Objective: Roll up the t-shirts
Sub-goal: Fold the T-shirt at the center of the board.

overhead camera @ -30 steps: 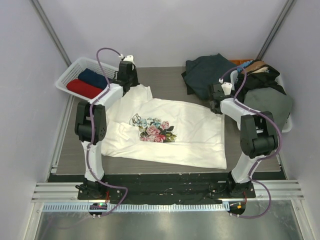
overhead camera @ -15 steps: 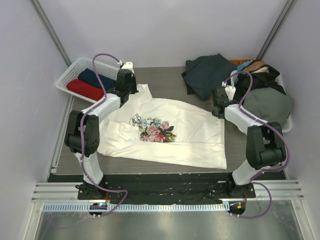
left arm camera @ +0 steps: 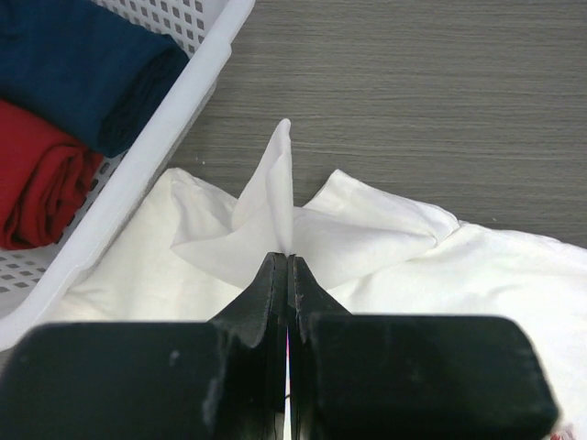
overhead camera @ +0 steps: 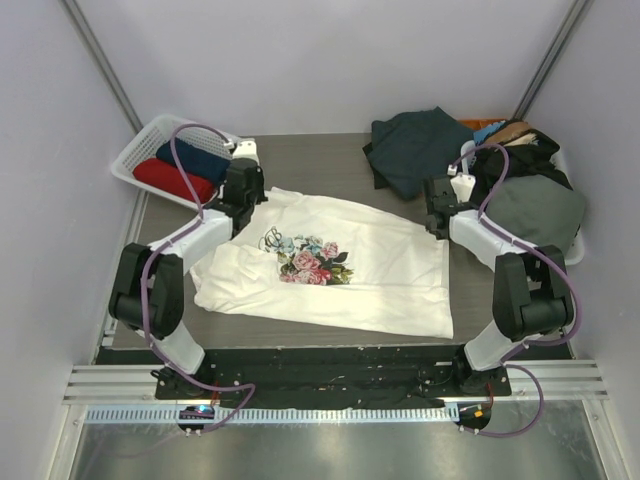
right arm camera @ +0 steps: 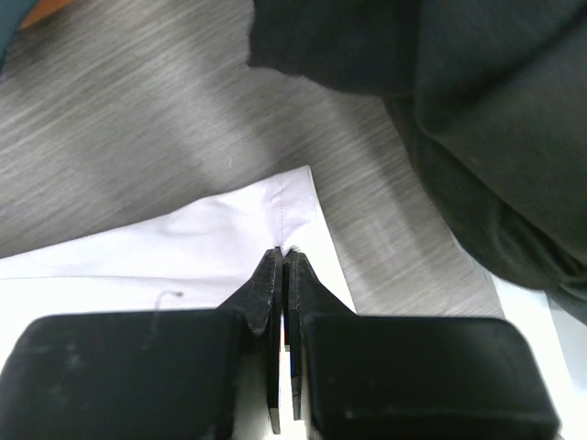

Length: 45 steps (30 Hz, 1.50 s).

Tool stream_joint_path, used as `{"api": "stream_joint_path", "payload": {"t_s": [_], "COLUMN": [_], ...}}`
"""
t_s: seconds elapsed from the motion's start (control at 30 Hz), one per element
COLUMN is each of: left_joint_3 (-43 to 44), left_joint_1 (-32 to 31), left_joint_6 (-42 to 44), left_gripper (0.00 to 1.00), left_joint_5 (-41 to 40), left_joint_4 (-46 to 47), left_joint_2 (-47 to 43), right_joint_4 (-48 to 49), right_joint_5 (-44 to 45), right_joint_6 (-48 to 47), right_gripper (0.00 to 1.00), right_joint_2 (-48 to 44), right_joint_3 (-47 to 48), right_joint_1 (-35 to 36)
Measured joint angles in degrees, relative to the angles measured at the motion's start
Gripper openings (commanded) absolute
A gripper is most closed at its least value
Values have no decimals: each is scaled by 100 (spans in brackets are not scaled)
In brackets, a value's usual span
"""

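While the tabletop (overhead camera: pixel 320 160) carried the cream floral t-shirt (overhead camera: pixel 390 265) spread flat mid-scene, a dark clothes pile (overhead camera: pixel 420 150) sat far right. The white basket (overhead camera: pixel 135 152) sat far left, holding a rolled red t-shirt (overhead camera: pixel 170 180) and navy t-shirt (overhead camera: pixel 195 160). The left claw (left arm camera: pixel 286 266) was clamped on the floral shirt's far-left fold, pinched upright. The right claw (right arm camera: pixel 282 261) was clamped on its far-right hem corner.

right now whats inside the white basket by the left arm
A rolled red t-shirt and a rolled navy t-shirt lie side by side in the basket. Whatever is under them is hidden.
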Motion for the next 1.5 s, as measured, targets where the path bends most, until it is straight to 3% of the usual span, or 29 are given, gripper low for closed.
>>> {"api": "stream_joint_path", "payload": {"t_s": [0.2,0.57,1.5], "left_joint_3": [-260,-278,-702], "left_joint_1": [-282,-1064,-1023], "left_joint_6": [68,535,560], "left_gripper": [0,0,0], "left_joint_5": [-446,-2149,-2962], "left_joint_4": [74,-138,-323], "left_joint_2": [-321,-426,-1073], "right_joint_4": [-42,-46,-59], "right_joint_5": [28,105,181], "right_joint_6": [33,92,254], "right_gripper": [1,1,1], "right_joint_2": [-168,-234,-313], "right_joint_3": [-111,-142,-348], "right_joint_1": [0,0,-2]}}
